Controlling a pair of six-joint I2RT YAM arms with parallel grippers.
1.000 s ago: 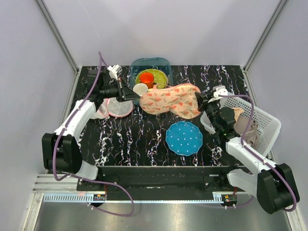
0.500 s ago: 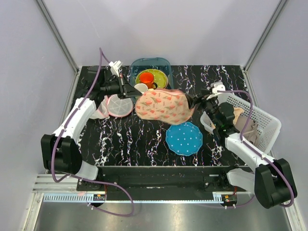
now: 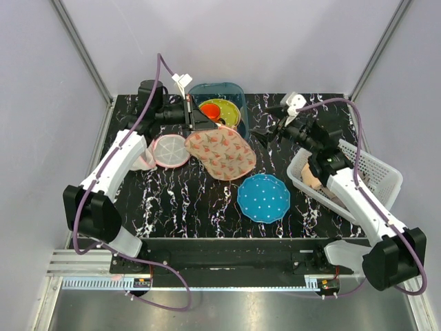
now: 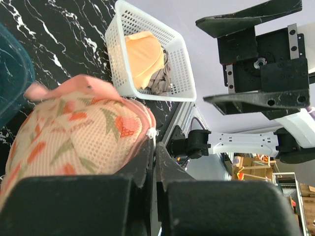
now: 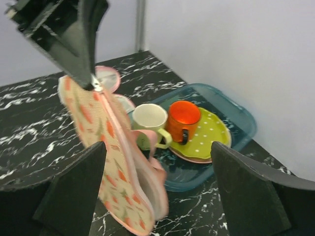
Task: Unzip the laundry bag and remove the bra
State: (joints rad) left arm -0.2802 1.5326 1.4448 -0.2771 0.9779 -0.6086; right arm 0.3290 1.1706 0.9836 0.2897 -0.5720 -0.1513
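Observation:
The laundry bag (image 3: 220, 153), peach with red and green prints, hangs from my left gripper (image 3: 198, 123). That gripper is shut on the white zipper pull (image 4: 151, 132) at the bag's top edge. In the right wrist view the bag (image 5: 110, 157) dangles edge-on, with its pink strap loose beside the cups. My right gripper (image 3: 262, 123) is raised to the right of the bag, open and apart from it, holding nothing. The bra is hidden.
A teal tray (image 3: 236, 91) at the back holds a green plate, an orange mug (image 5: 183, 118) and a white cup (image 5: 149, 120). A round white mesh piece (image 3: 170, 150) lies left of the bag. A blue plate (image 3: 263, 197) sits in front. A white basket (image 3: 377, 176) of clothes stands right.
My right gripper opened, let go of the bag and pulled back up. The left gripper rose toward the back, and the bag swung left to hang from it.

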